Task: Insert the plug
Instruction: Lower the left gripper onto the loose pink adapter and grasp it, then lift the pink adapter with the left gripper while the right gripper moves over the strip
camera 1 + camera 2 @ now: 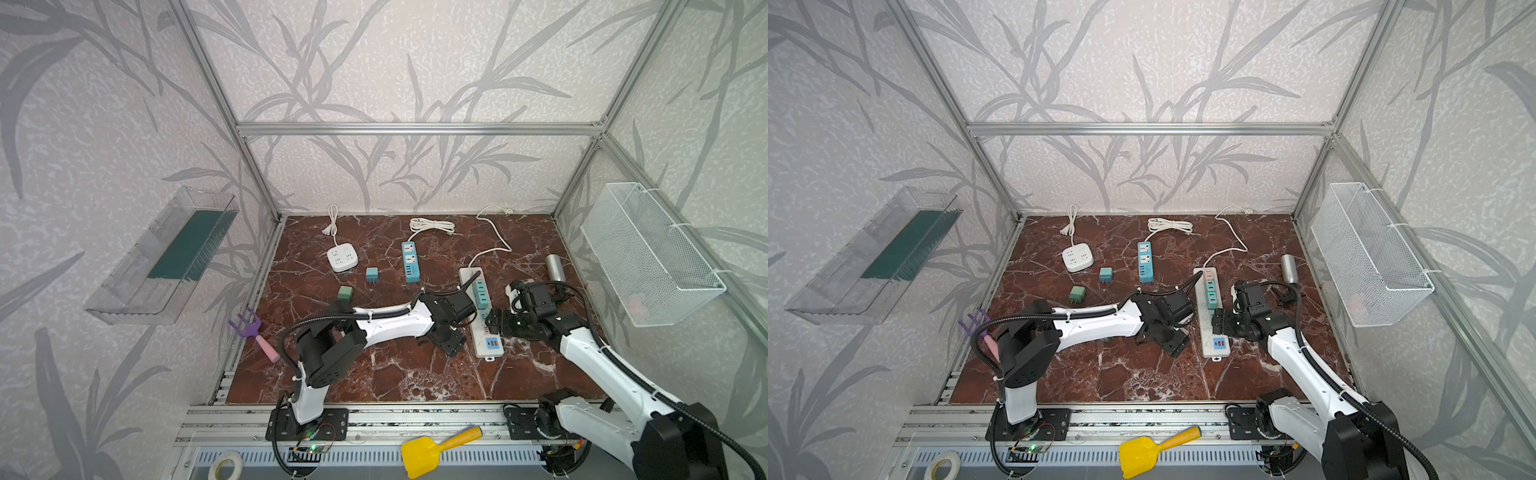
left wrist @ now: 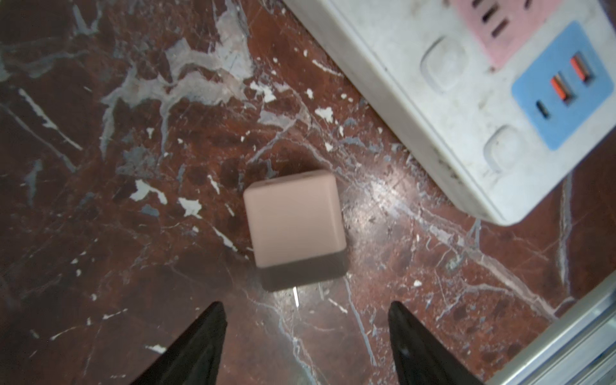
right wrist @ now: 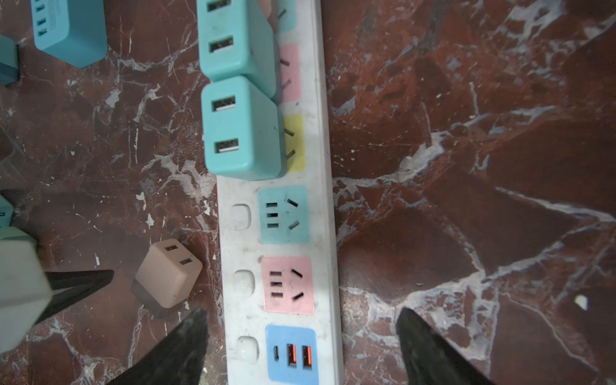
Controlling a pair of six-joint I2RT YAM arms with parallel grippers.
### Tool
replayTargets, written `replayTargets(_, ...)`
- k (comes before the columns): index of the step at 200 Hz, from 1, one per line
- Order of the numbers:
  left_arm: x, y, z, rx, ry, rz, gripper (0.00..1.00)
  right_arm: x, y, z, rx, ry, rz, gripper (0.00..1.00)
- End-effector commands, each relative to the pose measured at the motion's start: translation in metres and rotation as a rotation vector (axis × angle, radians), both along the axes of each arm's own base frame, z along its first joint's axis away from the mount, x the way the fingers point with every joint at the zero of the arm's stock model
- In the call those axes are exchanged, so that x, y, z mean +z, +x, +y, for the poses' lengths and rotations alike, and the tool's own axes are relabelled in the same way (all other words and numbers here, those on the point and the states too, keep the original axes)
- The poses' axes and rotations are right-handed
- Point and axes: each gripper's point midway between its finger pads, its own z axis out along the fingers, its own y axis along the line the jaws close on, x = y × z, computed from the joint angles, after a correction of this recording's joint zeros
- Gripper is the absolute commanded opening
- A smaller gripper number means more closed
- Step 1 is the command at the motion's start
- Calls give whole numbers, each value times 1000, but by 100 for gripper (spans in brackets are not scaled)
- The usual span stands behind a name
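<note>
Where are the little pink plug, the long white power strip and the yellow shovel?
pink plug [image 2: 293,220], left wrist view, on its flat top face.
long white power strip [image 3: 240,248], right wrist view, on bare casing between two buttons.
yellow shovel [image 1: 419,455], in a top view, on its blade.

1. A pink cube plug [image 2: 293,226] lies on the red marble tabletop [image 3: 466,166], just left of the long white power strip [image 3: 230,253], near its front end.
2. A teal cube charger [image 3: 241,130] sits in the strip further back, with a second teal charger [image 3: 233,36] just behind it.
</note>
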Motion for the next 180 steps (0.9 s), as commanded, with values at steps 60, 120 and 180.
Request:
replayTargets(60,-16,24,-11,29,32,-85,61,0,-5,-3,-12,-2,13,83)
replayTargets(120,-18,31,-13,18,28,-121,51,-8,-11,-1,-14,19,28,83)
replayTargets(180,-12,37,-21,-8,1,-150,42,-11,-9,4,8,26,48,83)
